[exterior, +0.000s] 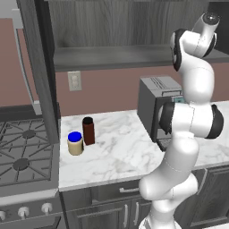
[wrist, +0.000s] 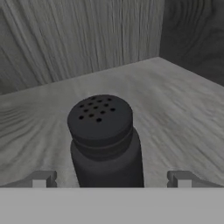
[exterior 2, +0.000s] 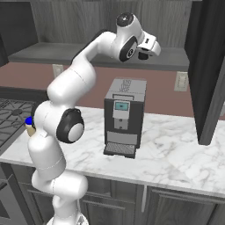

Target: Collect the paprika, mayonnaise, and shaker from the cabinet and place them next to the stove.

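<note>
My surroundings, placed relative to the grey boxy countertop appliance [exterior 2: 124,116]: it stands on a white marble counter [exterior: 120,152] before a reddish-brown wall [exterior: 112,89]. Outlets [exterior: 74,81] sit on the wall to either side of it. Dark drawer fronts with silver handles [exterior: 129,189] lie below.
</note>
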Available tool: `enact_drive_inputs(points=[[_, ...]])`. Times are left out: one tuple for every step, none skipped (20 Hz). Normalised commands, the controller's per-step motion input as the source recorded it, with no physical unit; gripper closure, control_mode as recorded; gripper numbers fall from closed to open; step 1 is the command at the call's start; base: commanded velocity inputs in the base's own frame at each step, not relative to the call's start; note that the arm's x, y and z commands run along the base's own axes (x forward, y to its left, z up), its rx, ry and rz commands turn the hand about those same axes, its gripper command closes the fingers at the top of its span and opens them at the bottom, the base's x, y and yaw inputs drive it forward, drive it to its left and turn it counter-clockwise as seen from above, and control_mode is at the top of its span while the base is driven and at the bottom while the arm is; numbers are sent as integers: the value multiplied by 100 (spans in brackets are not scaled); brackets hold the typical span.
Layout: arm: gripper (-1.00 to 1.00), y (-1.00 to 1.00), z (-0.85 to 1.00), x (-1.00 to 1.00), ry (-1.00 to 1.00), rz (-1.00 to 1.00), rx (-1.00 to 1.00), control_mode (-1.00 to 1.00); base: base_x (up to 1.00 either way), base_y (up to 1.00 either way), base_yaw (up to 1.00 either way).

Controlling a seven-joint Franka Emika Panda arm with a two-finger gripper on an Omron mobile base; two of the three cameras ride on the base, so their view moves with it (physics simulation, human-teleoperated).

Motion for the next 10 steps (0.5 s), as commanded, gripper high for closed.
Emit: enact_drive_inputs(points=[[-100,4,-2,11,0,1,0,-100,0,0,0],[-100,4,-2,11,0,1,0,-100,0,0,0],[-100,1,0,9,0,1,0,-100,0,0,0],[-100,1,0,8,0,1,0,-100,0,0,0],[-100,1,0,8,0,1,0,-100,0,0,0],[-100,0,0,5,0,2,0,-100,0,0,0],[-100,0,0,5,0,2,0,-100,0,0,0],[-100,0,0,4,0,1,0,-100,0,0,0],[-100,0,0,3,0,2,0,-100,0,0,0],[100,0,-2,1,0,2,0,-100,0,0,0]])
